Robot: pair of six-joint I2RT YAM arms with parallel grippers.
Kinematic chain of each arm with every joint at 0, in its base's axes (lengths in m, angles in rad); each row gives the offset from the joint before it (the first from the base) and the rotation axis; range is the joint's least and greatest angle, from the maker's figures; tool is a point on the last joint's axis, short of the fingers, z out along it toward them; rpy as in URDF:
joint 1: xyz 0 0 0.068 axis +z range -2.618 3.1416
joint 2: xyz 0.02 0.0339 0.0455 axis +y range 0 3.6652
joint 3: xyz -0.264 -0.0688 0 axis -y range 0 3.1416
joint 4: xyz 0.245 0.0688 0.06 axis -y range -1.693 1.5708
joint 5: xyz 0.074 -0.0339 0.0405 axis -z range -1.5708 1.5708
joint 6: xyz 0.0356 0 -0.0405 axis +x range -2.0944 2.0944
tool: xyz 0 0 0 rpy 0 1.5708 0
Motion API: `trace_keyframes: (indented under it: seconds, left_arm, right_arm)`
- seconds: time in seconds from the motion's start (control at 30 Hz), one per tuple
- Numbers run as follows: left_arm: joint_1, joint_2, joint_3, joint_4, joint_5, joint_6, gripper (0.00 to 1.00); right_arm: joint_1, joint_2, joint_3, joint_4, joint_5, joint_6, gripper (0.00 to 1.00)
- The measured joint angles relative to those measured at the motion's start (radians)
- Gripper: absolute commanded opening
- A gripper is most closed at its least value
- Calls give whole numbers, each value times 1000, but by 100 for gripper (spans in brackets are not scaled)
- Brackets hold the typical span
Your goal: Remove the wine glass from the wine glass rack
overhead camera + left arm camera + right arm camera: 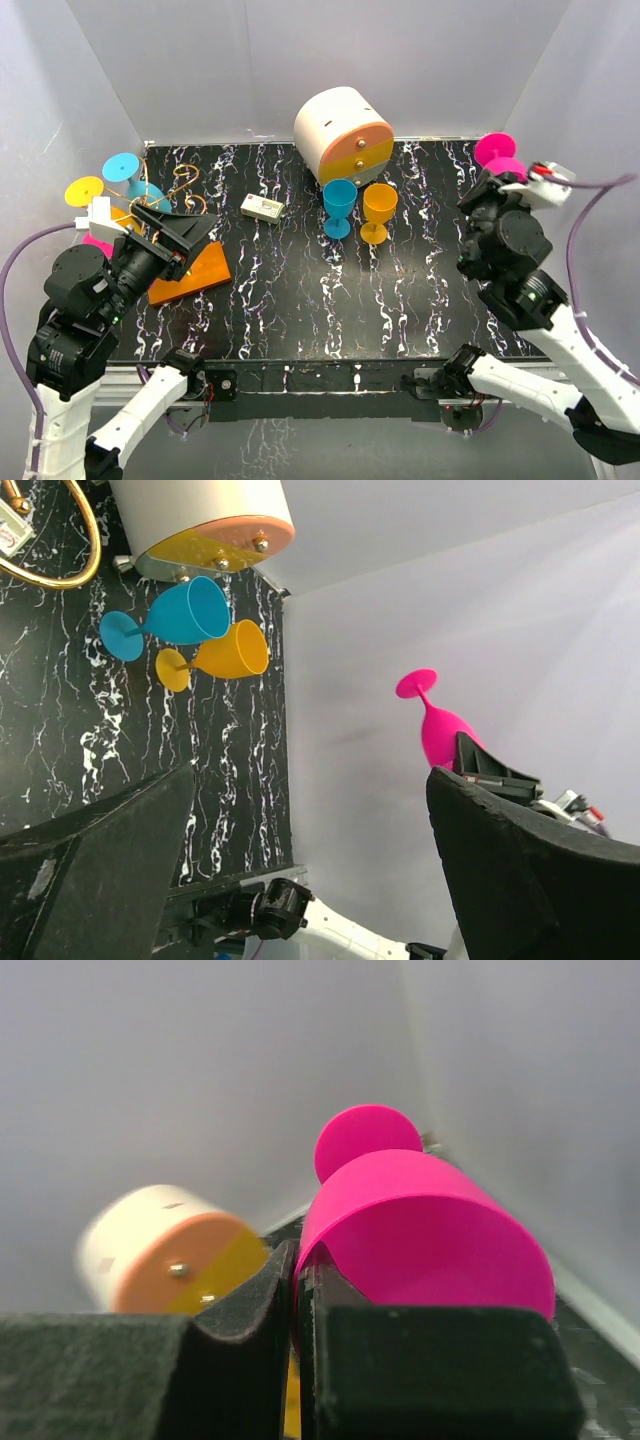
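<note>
**Q:** Reading from the left, what does the figure show?

**A:** At 9 o'clock stands the wine glass rack [190, 275], a flat orange base plate with a post of curly golden wire hooks. It carries a turquoise plastic glass [122, 167] and a yellow plastic glass [84, 189]. The left gripper [310, 772] hovers over the base plate, jaws spread wide and empty. At centre, a blue plastic goblet [339, 205] and an orange plastic goblet [379, 210] stand on the black marbled table [300, 300].

**Q:** And the task's glass?

**A:** It is at 2 o'clock, well apart from the rack. The right gripper [300, 1270] pinches the bowl wall of the pink plastic wine glass [430, 1230], which is held above the table, apparently on its side.

**Q:** Which step is this?

**A:** Removal looks complete, and the transfer is in hand. The next move likely calls for turning the glass foot-down and lowering it onto bare table, away from the goblets.
</note>
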Motion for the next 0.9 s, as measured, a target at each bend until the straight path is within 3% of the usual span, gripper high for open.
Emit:
trace_keyframes:
  seconds: [0.17, 0.27, 0.43, 0.6, 0.9]
  left_arm:
    - [0, 7, 0, -10, -6, 3, 99]
    - [0, 10, 0, -10, -6, 4, 99]
    - [0, 12, 0, -18, -7, 5, 99]
    - [0, 12, 0, -39, -11, 5, 99]
    - [0, 12, 21, -58, -16, 13, 99]
  right_arm:
    - [-6, 156, 51, 128, 137, -383, 0]
    - [-24, 260, 125, 48, 142, -438, 0]
    - [-142, 440, 361, -280, -42, -319, 0]
    - [-237, 526, 482, -528, -254, -177, 0]
    - [-325, 686, 520, -755, -503, -18, 0]
